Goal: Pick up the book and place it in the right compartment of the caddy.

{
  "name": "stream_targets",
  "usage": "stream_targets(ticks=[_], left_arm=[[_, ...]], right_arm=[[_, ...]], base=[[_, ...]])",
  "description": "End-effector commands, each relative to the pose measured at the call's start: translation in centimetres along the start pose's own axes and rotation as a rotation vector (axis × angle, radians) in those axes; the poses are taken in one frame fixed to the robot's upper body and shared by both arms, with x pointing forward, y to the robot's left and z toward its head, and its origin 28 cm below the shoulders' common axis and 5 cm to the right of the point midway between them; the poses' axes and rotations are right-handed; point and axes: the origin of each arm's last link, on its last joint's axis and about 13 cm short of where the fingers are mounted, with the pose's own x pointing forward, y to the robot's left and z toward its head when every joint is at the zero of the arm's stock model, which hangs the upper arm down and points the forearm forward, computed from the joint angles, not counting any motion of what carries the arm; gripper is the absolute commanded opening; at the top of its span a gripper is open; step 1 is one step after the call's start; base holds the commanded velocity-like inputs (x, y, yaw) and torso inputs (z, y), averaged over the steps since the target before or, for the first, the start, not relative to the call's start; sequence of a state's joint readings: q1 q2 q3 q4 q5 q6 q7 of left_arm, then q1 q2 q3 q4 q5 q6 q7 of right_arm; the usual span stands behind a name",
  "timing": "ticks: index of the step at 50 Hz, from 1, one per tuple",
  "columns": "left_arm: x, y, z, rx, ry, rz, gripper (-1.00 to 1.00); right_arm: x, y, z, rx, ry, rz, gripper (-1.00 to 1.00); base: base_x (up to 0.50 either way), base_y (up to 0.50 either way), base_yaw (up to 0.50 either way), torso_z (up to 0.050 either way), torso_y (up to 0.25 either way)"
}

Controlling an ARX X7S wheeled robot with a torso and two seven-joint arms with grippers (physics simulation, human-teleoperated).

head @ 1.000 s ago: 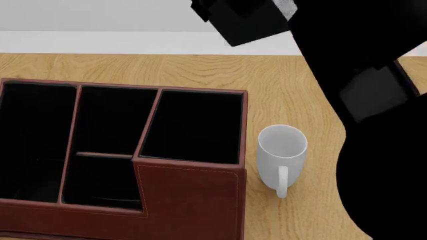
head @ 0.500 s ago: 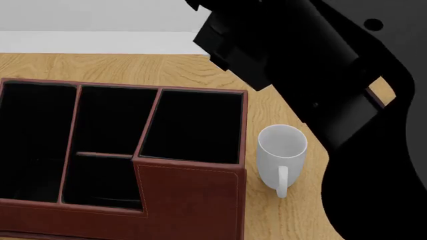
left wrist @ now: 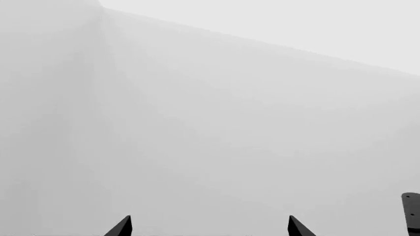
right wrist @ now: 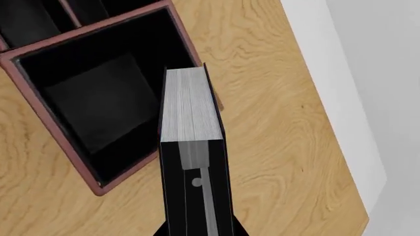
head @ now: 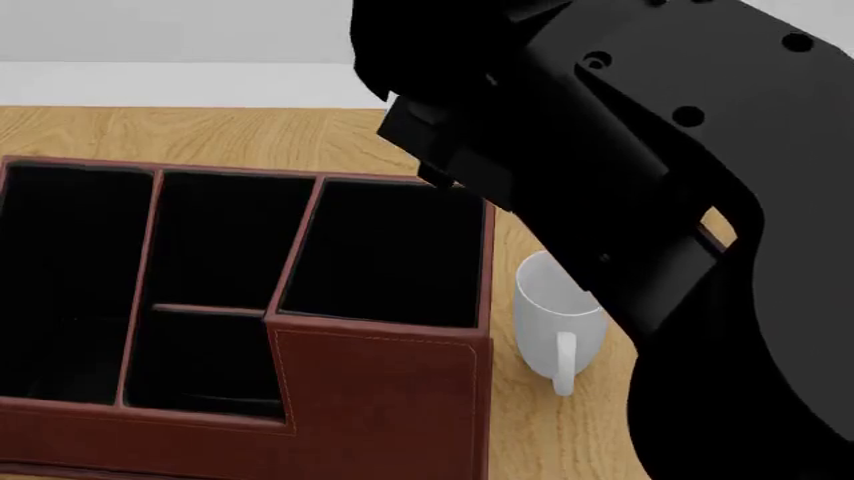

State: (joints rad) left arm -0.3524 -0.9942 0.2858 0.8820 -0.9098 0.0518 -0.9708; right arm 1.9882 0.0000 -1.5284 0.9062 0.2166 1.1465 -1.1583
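Left gripper [left wrist: 208,230] shows only two fingertips set apart, nothing between them, facing blank grey wall. Caddy [head: 380,400] sits on the wooden table [head: 240,135], its right compartment [head: 387,250] empty. Right gripper [right wrist: 195,216] clamps the book [right wrist: 190,105], page edges outward, above the table over that compartment's far rim. White mug [head: 554,325] stands just right of the caddy.

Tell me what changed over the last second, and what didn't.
The right arm swung in from the upper right of the head view, toward the caddy, and now hangs over the right compartment, partly covering the white mug. The right hand grips the book, whose page edges show above that compartment's edge. Caddy and mug did not move.
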Motion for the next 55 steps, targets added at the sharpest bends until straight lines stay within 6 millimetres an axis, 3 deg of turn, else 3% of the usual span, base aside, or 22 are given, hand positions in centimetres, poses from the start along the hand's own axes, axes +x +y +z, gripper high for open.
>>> stream_targets(ticks=[1, 55], left_arm=[[0.0, 0.2, -0.3, -0.008, 0.001, 0.008, 1.00], [-0.4, 1.5, -1.3, -0.001, 0.013, 0.069, 1.00]], right_arm=[[0.4, 0.2, 0.7, -0.088, -0.016, -0.043, -1.00], [7.5, 3.6, 1.8, -0.317, -0.090, -0.020, -1.00]], base=[[0.00, 0.00, 0.00, 0.020, 0.000], [0.00, 0.00, 0.00, 0.000, 0.001]])
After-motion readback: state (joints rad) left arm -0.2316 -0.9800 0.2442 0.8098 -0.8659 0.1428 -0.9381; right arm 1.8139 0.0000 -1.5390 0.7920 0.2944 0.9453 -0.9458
